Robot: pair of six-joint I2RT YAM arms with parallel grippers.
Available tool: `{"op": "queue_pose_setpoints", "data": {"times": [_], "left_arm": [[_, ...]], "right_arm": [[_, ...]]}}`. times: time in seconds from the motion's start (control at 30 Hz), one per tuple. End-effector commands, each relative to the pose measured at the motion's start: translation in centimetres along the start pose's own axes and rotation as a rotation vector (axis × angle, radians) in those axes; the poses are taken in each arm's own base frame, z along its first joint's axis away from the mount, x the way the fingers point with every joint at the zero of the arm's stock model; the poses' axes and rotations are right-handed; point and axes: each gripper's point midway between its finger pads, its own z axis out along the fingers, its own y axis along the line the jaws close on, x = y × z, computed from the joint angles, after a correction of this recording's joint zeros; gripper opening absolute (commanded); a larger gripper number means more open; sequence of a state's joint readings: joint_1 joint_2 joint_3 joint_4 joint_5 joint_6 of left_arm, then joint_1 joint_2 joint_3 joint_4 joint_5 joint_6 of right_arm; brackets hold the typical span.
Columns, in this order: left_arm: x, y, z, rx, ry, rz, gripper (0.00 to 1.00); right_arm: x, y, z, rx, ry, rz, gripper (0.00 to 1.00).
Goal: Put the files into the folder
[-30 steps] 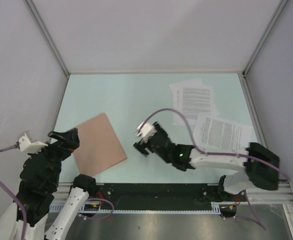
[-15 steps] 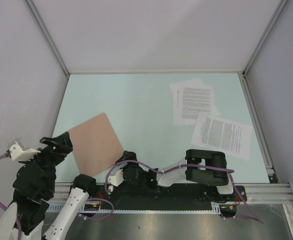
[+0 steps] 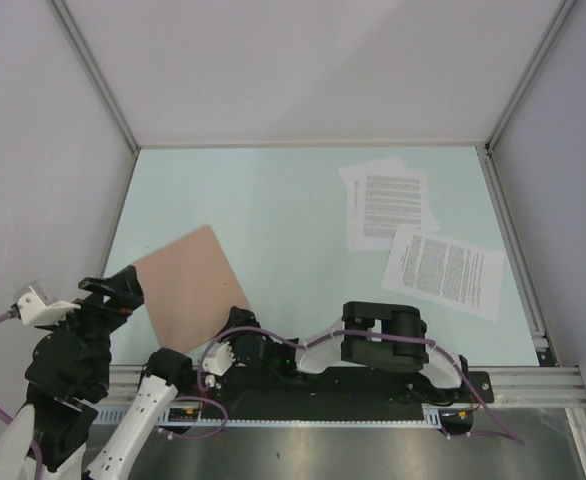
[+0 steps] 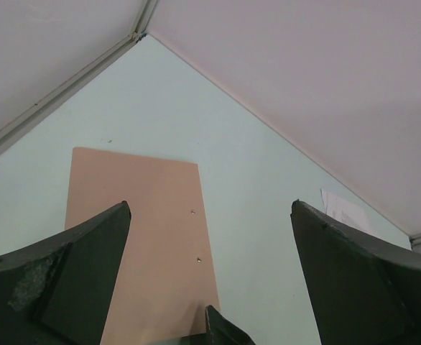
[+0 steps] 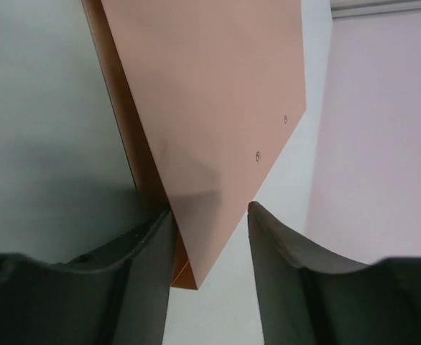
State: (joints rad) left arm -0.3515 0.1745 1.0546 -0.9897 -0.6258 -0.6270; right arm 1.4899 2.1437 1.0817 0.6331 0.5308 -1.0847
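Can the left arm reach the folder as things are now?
Probably yes. The open left gripper hangs beside the left edge of the folder, nothing between them; the right gripper is at its near corner, clear of that path.

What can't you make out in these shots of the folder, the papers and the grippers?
Print on the files: too small to read, top view.
Number of sheets: they overlap, top view.
Whether the right gripper touches the folder: the corner between its fingers is shadowed, right wrist view.
Folder's near end: partly covered by the right gripper, left wrist view.
Anything inside the folder: its cover hides it, every view.
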Motion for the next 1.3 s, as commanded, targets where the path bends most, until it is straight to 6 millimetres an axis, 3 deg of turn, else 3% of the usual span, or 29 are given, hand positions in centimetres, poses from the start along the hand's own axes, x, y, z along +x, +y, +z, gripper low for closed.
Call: {"op": "queue_pose_setpoints", "data": {"times": [0.0,0.1,0.13,0.3,0.37,0.43,0.47,0.5,0.53,0.6,0.63,0.67,0.7,0.8,0.83,0.9,0.93,1.0,1.03,1.13,1.2,1.27], "left_arm": [[0.0,-0.1,0.2,0.008,-0.009,0.01,1.0],[0.6,-0.5,0.6,0.014,0.015,0.015,1.0],[0.8,-0.7,0.7,0.019,0.028,0.018,1.0],[0.4,-2.3,1.8,-0.008,0.093,0.089,1.0],[-0.3,-3.0,2.0,-0.008,0.099,0.092,1.0],[0.0,-3.8,2.9,-0.027,0.136,0.106,1.0],[-0.4,-4.5,2.9,-0.021,0.14,0.089,1.0],[-0.6,-5.0,3.1,-0.019,0.147,0.081,1.0],[-0.1,-5.6,3.9,-0.032,0.176,0.088,1.0],[-0.7,-6.7,3.9,-0.017,0.189,0.048,1.0],[-0.5,-7.3,4.3,-0.019,0.207,0.048,1.0],[-0.7,-7.9,4.3,0.001,0.208,0.026,1.0],[-0.5,-8.2,4.5,0.009,0.213,0.018,1.0],[0.4,-8.8,5.0,0.037,0.22,-0.021,1.0],[0.4,-9.3,5.2,0.059,0.207,-0.042,1.0],[2.2,-9.3,5.6,0.082,0.234,-0.054,1.0],[2.4,-9.9,5.9,0.111,0.225,-0.073,1.0],[5.0,-10.1,6.6,0.131,0.28,-0.081,1.0],[5.3,-10.7,6.9,0.154,0.281,-0.097,0.99],[8.8,-11.4,8.2,0.175,0.361,-0.105,1.0],[12.1,-11.0,9.5,0.15,0.437,-0.075,1.0],[14.5,-10.8,10.3,0.134,0.497,-0.057,1.0]], "right_arm": [[-1.1,-2.9,1.2,0.133,-0.033,0.035,0.43],[-0.8,-4.7,1.5,0.222,-0.008,0.085,0.21],[-0.8,-5.3,1.4,0.248,-0.004,0.109,0.05],[-0.5,-9.9,0.1,0.34,0.003,0.357,0.0],[0.7,-11.3,-0.3,0.366,0.034,0.46,0.0],[1.0,-13.4,-1.2,0.398,0.014,0.66,0.0],[1.7,-13.5,-1.3,0.384,0.038,0.713,0.0],[2.6,-14.0,-1.2,0.399,0.029,0.893,0.0],[2.5,-15.7,-2.1,0.403,0.003,0.985,0.0],[4.7,-15.8,-2.0,0.37,0.024,1.153,0.0],[4.8,-16.9,-2.4,0.376,-0.021,1.343,0.0],[4.9,-16.7,-2.3,0.323,-0.047,1.414,0.0],[6.6,-16.4,-2.2,0.321,-0.036,1.477,0.0],[7.1,-17.6,-2.9,0.286,-0.147,1.688,0.0],[9.3,-16.5,-3.0,0.286,-0.13,1.815,0.0],[9.8,-16.7,-3.5,0.236,-0.209,1.93,0.0],[11.0,-15.2,-3.8,0.228,-0.195,1.967,0.0],[11.2,-14.9,-4.0,0.236,-0.225,2.035,0.0],[11.7,-13.4,-4.2,0.228,-0.191,2.059,0.0],[13.8,-12.3,-4.4,0.273,-0.188,2.176,0.0],[15.4,-10.3,-4.3,0.284,-0.123,2.226,0.0],[15.5,-9.8,-4.3,0.258,-0.131,2.229,0.0]]}}
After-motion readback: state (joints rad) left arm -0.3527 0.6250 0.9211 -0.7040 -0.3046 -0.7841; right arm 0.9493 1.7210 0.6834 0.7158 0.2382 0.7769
